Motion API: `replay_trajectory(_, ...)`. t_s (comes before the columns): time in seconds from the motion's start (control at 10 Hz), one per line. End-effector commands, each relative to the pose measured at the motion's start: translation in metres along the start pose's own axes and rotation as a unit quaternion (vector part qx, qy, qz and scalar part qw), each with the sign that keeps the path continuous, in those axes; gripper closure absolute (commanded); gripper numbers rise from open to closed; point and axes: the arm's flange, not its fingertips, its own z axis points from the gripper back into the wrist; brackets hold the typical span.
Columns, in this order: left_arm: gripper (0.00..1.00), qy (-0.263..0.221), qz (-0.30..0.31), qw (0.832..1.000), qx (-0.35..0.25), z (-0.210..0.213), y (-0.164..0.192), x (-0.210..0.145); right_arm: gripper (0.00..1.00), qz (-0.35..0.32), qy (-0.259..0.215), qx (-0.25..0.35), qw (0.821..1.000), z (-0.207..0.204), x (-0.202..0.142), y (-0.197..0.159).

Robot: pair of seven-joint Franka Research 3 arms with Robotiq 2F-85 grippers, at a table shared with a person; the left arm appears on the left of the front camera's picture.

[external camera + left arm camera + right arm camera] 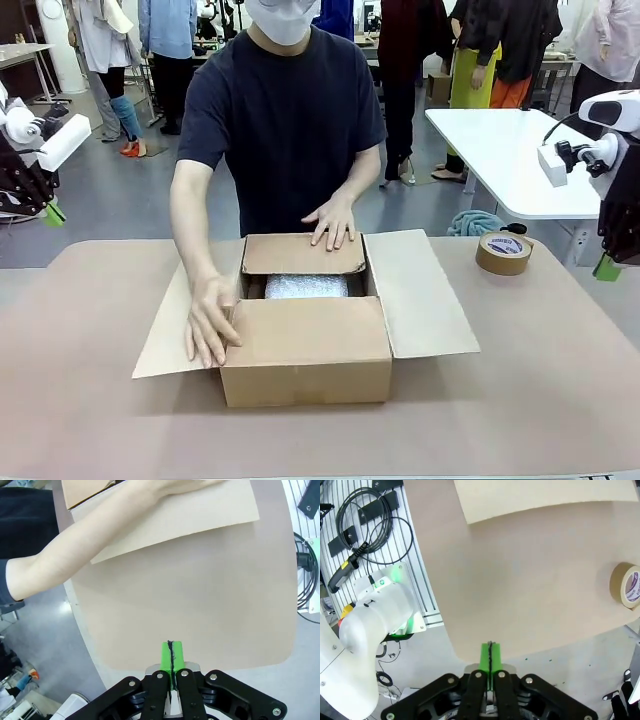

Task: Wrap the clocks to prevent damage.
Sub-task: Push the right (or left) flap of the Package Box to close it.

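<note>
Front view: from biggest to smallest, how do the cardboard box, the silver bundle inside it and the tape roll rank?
1. cardboard box
2. silver bundle, even though the flaps hide part of it
3. tape roll

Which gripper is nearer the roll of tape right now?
Right. The right gripper hangs beside the table, just beyond the roll of tape; the left gripper is at the opposite side, across the cardboard box.
</note>
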Motion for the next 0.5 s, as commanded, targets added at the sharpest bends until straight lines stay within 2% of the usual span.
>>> replay_trajectory(0.0, 1.00, 0.001, 0.004, 1.000, -0.002, 0.0019, 0.0015, -0.0002, 0.99, 0.010, 0.000, 0.007, 1.000, -0.0014, -0.0003, 0.0012)
replay_trajectory(0.4, 1.00, 0.001, 0.004, 1.000, -0.002, 0.0019, 0.0015, -0.0002, 0.99, 0.010, 0.000, 0.007, 1.000, -0.0014, -0.0003, 0.0012)
